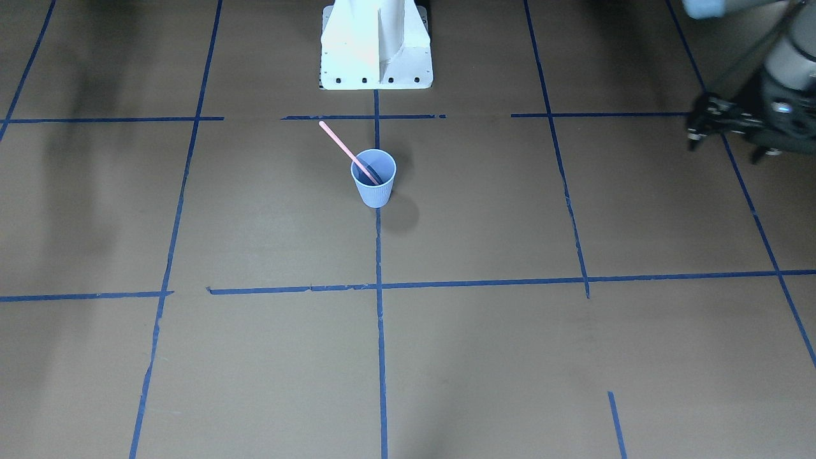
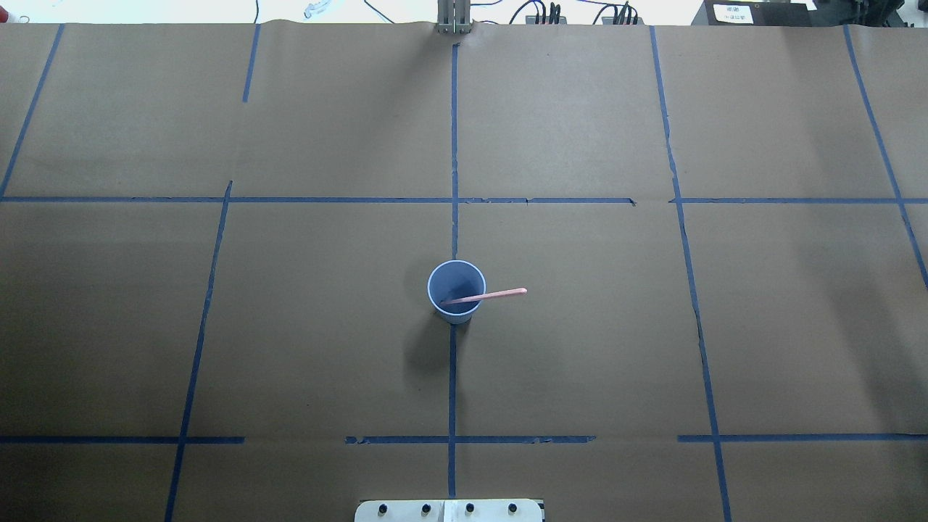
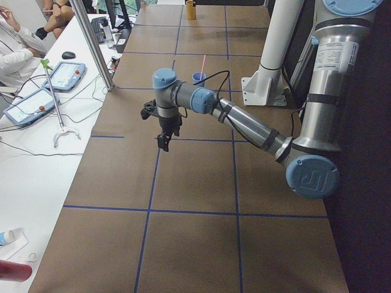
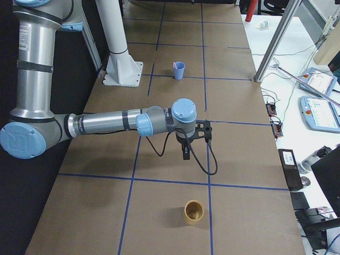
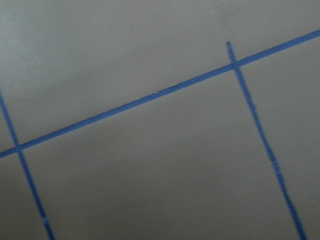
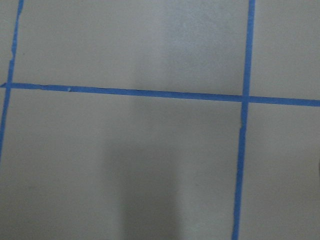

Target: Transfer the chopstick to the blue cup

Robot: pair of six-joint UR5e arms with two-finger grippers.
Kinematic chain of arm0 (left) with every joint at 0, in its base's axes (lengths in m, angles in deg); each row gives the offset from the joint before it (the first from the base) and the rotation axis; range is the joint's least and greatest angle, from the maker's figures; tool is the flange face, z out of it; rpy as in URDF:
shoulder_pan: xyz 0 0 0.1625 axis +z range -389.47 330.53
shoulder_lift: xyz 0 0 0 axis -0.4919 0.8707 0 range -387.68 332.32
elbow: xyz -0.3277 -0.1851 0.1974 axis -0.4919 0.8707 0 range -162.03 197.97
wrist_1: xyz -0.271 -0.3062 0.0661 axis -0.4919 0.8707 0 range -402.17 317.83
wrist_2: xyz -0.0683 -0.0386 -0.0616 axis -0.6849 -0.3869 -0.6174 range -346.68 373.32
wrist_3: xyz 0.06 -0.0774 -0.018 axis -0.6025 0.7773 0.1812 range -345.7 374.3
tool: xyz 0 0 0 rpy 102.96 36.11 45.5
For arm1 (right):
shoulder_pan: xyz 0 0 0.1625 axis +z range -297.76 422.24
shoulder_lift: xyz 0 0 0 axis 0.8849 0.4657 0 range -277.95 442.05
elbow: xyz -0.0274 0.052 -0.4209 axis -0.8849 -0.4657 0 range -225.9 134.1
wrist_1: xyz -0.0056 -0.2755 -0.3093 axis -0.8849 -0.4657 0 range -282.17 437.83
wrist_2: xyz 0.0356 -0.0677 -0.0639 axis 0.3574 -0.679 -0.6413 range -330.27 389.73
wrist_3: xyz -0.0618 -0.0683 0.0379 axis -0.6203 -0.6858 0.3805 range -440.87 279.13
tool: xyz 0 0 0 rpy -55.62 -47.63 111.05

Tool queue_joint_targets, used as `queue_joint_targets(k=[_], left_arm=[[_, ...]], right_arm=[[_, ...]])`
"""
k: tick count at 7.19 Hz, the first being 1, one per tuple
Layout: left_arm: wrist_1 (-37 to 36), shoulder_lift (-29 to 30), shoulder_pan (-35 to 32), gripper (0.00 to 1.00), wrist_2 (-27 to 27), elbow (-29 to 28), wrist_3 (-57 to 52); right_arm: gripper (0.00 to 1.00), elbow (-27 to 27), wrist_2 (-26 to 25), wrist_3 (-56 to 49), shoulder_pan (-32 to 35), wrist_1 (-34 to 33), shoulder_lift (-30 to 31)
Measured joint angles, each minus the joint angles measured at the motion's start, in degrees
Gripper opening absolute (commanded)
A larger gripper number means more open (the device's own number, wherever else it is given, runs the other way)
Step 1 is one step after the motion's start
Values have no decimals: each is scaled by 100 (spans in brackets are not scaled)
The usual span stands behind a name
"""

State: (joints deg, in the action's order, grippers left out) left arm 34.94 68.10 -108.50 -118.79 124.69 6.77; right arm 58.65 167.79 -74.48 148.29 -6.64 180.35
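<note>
The light-blue ribbed cup stands upright at the table's middle, close to the robot's base; it also shows in the overhead view and both side views. The pale-pink chopstick stands slanted inside it, leaning on the rim, its upper end sticking out toward the robot's right. My left gripper hangs far off on the left side, empty; it is open. My right gripper hangs far off on the right, pointing down; I cannot tell its state.
The white robot pedestal stands just behind the cup. A tan cup stands near the table's right end. Blue tape lines grid the brown table. A white bench with teach pendants and operators lies beyond the far edge.
</note>
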Motion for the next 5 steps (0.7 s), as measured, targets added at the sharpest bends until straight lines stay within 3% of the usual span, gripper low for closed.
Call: queue_joint_targets(k=[2,5], left_arm=[[134,7,-547,100,-241,-723,-675],[256,-295,-895,100,-279,-1008,-962]], right_arm=[[100,-342,-227,-1010,223,-406,-33],[100,-362,-344,-1501,337,-1028,-217]])
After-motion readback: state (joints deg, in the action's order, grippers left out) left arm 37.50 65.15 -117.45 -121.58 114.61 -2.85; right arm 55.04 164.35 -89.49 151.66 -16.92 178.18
